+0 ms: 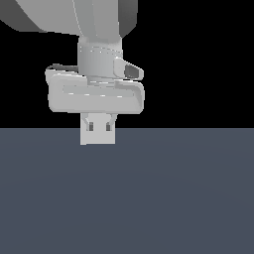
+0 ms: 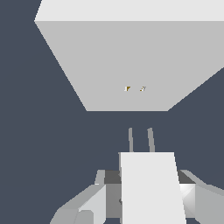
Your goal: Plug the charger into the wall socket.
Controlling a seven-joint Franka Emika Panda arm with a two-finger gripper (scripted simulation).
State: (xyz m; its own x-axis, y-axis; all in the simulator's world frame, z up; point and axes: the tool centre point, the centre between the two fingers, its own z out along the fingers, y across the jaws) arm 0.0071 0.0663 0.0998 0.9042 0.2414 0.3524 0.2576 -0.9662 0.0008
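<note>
- The gripper [image 1: 98, 128] is clamped on the charger [image 2: 152, 188], a white-grey block gripped between its fingers [image 2: 89, 199].
- Two thin prongs [image 2: 140, 140] jut from the charger's far end.
- The wall socket [image 2: 109, 65] stands ahead of the gripper, apart from the prongs.

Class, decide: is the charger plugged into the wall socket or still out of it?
Out. In the wrist view, the charger, held by the claw, has both prongs short of the wall socket, dark floor between.
</note>
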